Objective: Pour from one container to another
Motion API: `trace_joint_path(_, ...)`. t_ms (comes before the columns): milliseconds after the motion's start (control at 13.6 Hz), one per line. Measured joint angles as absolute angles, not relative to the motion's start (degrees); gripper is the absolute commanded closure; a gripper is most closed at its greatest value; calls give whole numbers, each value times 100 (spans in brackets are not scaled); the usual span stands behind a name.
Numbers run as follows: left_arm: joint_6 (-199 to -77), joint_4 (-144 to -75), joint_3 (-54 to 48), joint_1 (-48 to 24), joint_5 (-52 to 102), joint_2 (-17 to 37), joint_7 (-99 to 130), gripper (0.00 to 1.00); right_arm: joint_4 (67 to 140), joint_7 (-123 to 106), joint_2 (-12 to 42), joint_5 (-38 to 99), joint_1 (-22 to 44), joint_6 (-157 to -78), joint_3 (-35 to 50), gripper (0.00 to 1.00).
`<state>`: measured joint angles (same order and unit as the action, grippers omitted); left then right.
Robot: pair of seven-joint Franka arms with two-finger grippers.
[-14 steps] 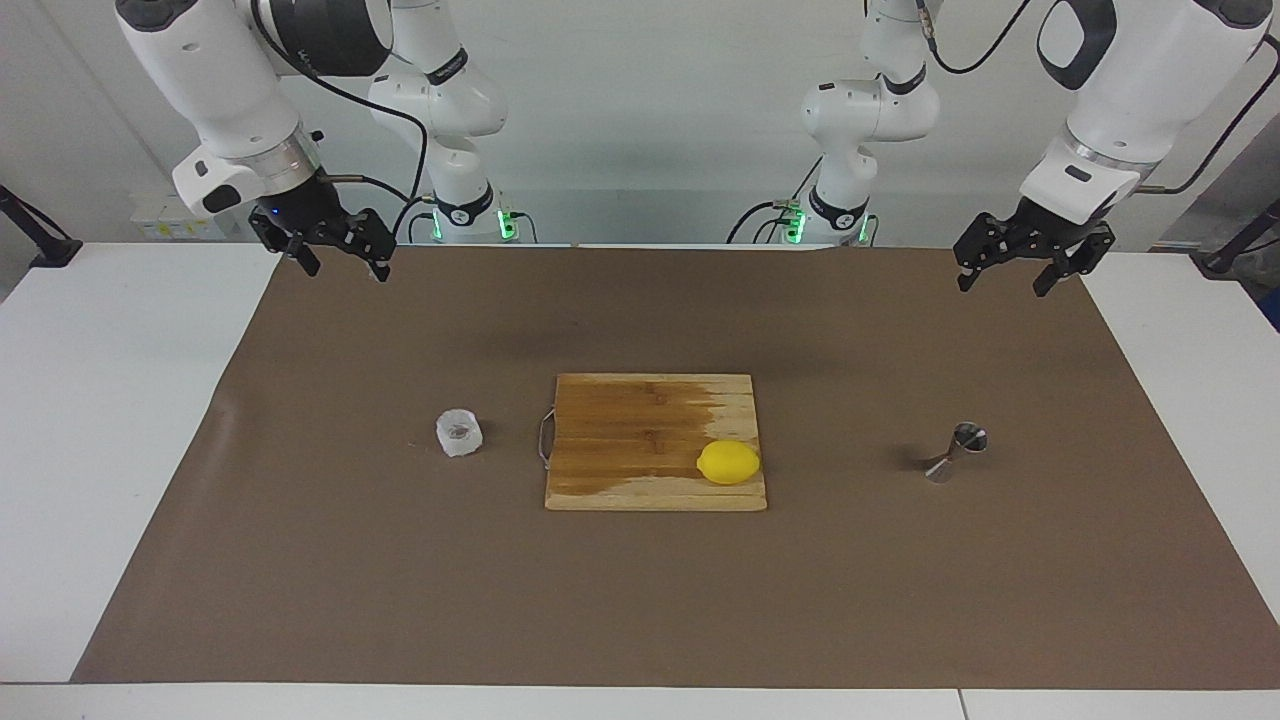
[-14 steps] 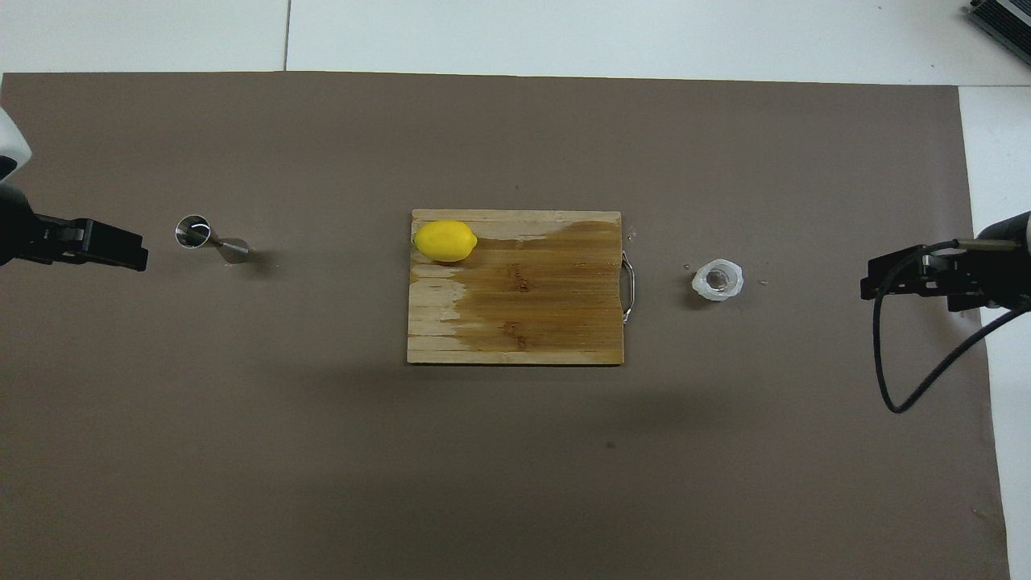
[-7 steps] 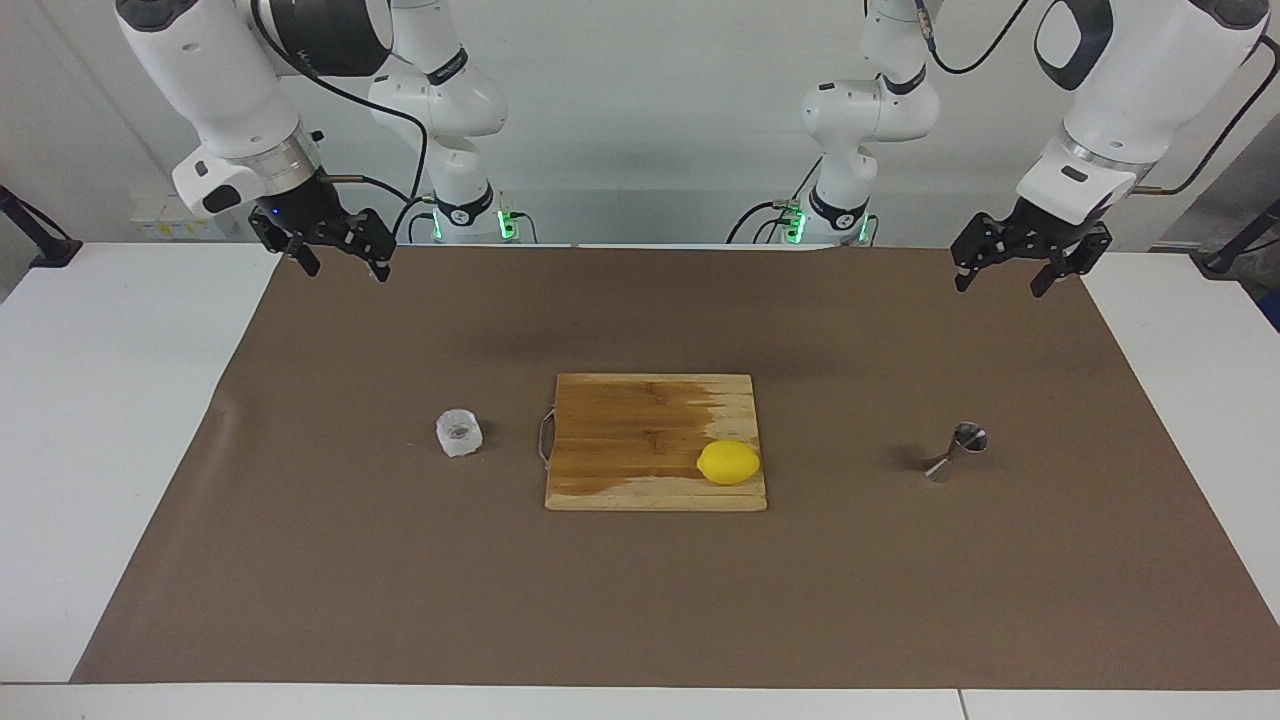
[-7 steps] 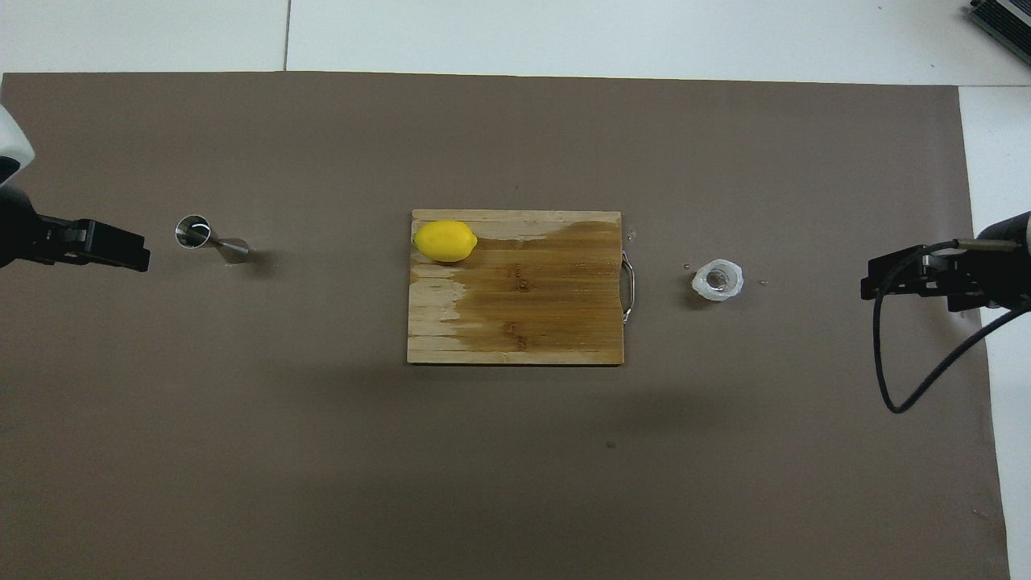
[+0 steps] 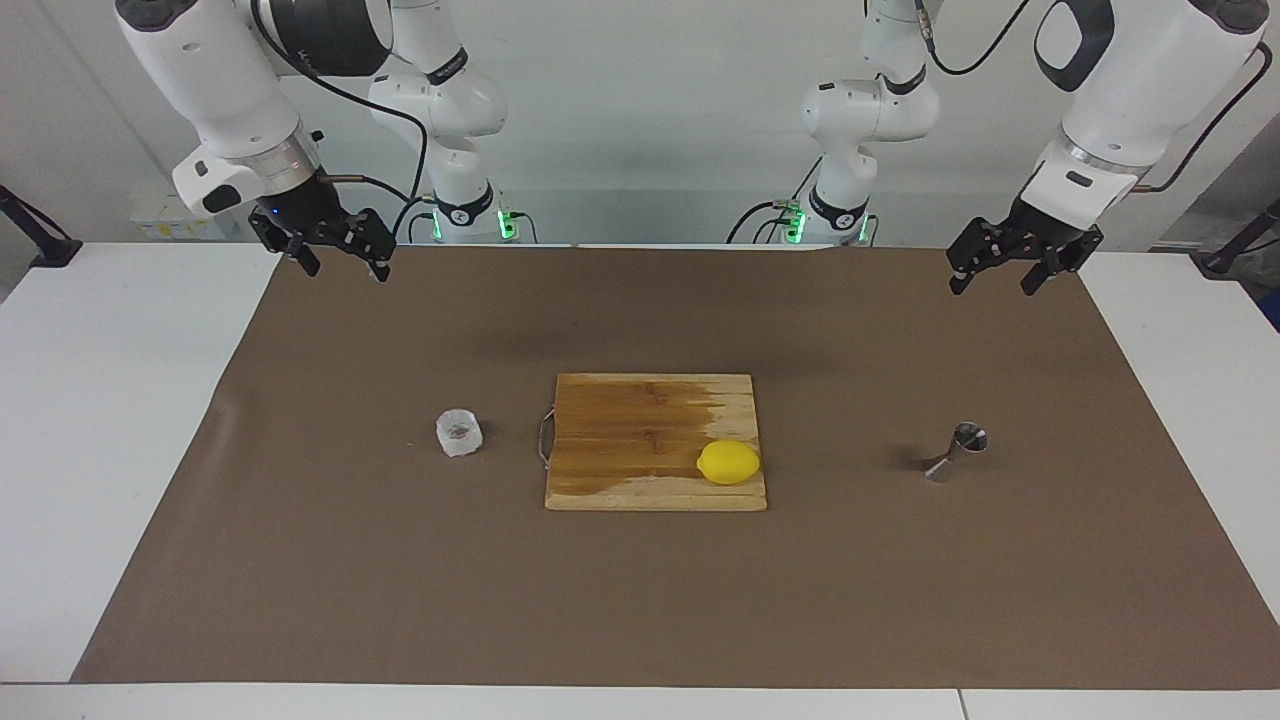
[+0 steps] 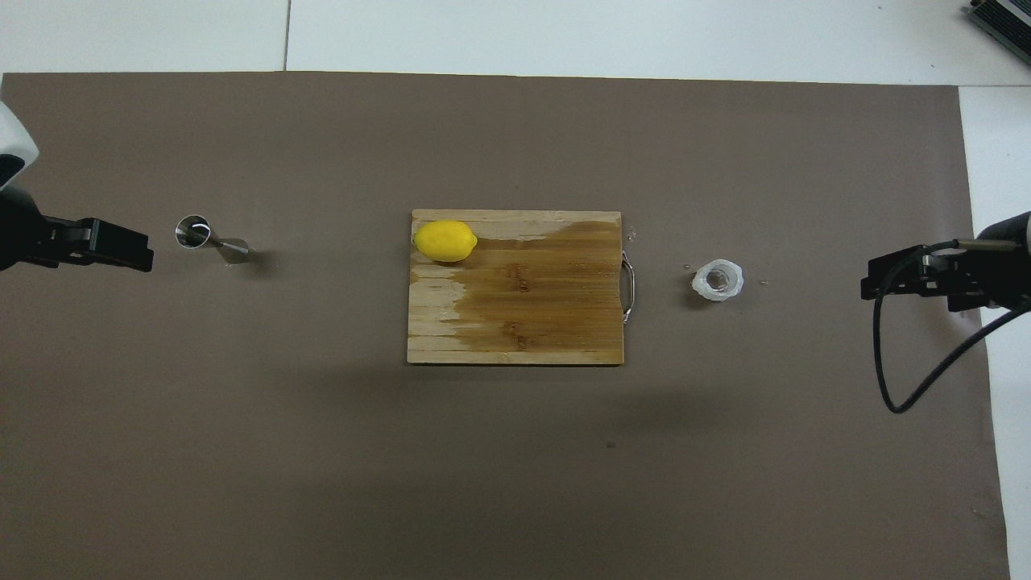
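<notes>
The small whitish crinkled cup (image 5: 459, 433) (image 6: 718, 280) stands on the brown mat beside the handle end of the cutting board, toward the right arm's end of the table. Toward the left arm's end, the shiny steel jigger (image 5: 955, 453) (image 6: 211, 239) stands upright on the mat. My right gripper (image 5: 343, 268) (image 6: 871, 283) hangs open and empty high over the right arm's end of the mat, well apart from the cup. At the opposite end my left gripper (image 5: 993, 284) (image 6: 138, 253) is also raised, open and empty, far above the jigger.
A wooden cutting board (image 5: 630, 440) (image 6: 523, 314) with a wet dark patch and a wire handle lies mid-table. A yellow lemon (image 5: 729, 462) (image 6: 445, 241) rests on its corner toward the jigger. The brown mat (image 5: 640, 600) covers most of the white table.
My left gripper has shifted slightly toward the middle of the table and turned a little. The right arm, cup, jigger and lemon have not moved.
</notes>
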<state>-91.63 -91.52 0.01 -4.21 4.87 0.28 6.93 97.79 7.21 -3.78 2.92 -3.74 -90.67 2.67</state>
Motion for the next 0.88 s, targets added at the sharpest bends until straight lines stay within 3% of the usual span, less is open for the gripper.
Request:
trace_joint_path(220, -9323, -9031, 22, -387, 873, 405, 1751, 0, 9779, 721, -378, 292, -374, -9067, 267, 0)
trace_joint_path(587, -9399, -8116, 45, -29, 1575, 1564, 3425, 0, 9779, 721, -378, 292, -374, -9067, 267, 0)
trace_joint_path(880, -9410, -7790, 71, 303, 1881, 2129, 4121, 0, 9779, 721, -378, 292, -374, -9067, 267, 0)
